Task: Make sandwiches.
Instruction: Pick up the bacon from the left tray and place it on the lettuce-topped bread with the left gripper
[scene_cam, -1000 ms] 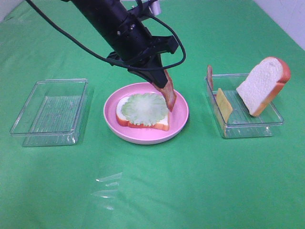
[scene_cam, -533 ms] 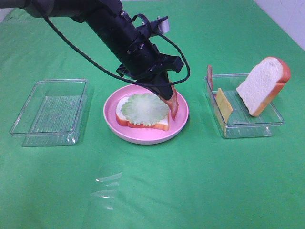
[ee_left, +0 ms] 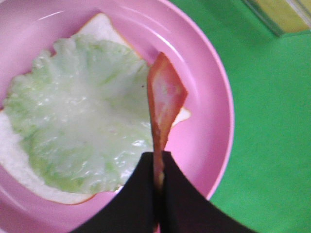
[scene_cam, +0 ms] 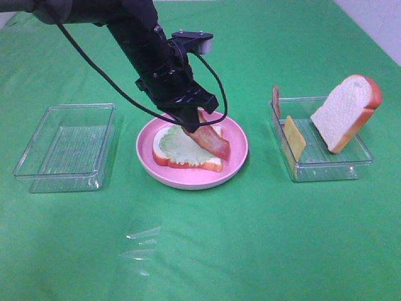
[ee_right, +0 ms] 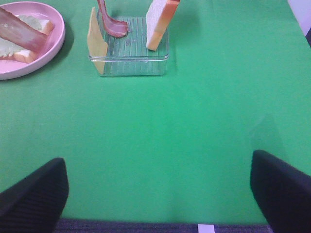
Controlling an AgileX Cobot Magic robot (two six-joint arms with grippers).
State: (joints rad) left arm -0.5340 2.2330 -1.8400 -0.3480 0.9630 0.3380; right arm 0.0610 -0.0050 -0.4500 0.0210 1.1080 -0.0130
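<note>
so the left claw [scene_cam: 190, 123] pinches one bacon strip [scene_cam: 212, 142] slanted over the lettuce-topped sandwich [scene_cam: 175, 143] on the pink plate [scene_cam: 188, 179], the right claw [ee_right: 158, 160] hangs wide open, and the right tray [scene_cam: 326, 172] of two holds one spare bacon [scene_cam: 276, 100], one cheese slice [scene_cam: 293, 135], one bread slice [scene_cam: 344, 113].

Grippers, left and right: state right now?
Left gripper: shut on the bacon strip, above the lettuce.
Right gripper: open, nothing between the jaws.
</note>
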